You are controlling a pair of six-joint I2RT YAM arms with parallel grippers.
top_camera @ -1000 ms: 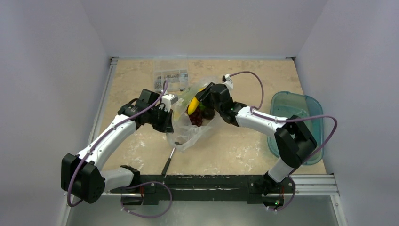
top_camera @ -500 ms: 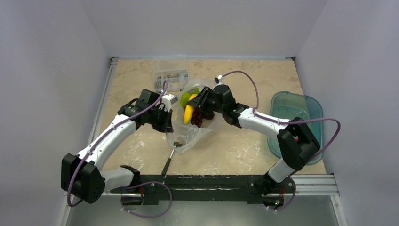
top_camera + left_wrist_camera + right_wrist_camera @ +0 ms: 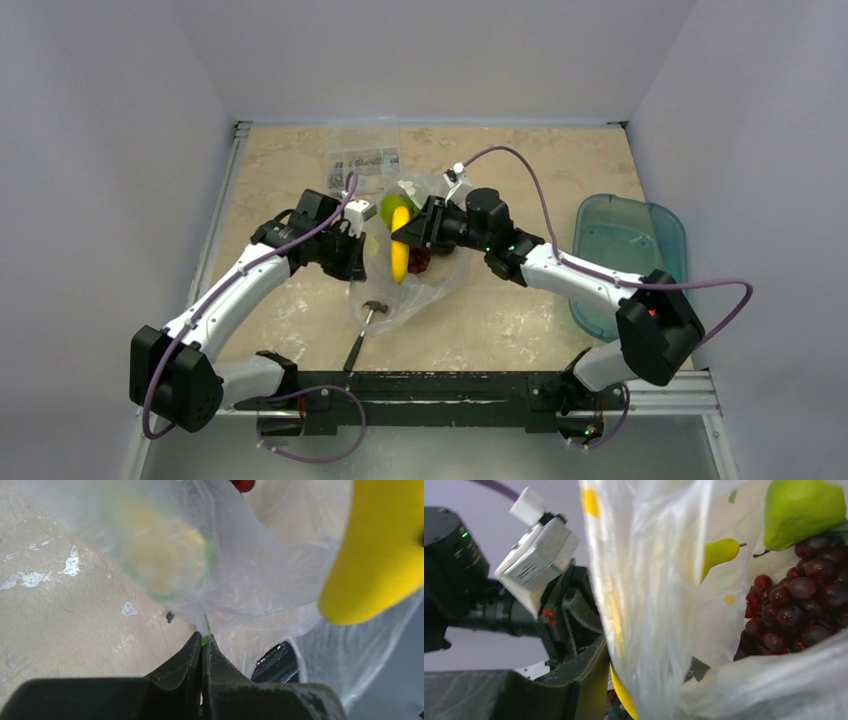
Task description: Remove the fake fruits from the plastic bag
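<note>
While the plastic bag (image 3: 260, 570) is pinched by the closed left gripper (image 3: 202, 644), the banana (image 3: 399, 265) is held by the right gripper (image 3: 403, 238), and grapes (image 3: 804, 600) are left inside.

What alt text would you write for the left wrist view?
Black fingers pinch a fold of clear plastic bag above a beige table. A yellow banana fills the right side; a blurred yellow and green print shows on the bag.

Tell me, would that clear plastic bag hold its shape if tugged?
Probably not: the plastic bag looks thin and crinkled, draping around the grapes. It likely bunches easily, since the left pincer pinches a fold flat. Its sheen suggests it may be slippery.
</note>
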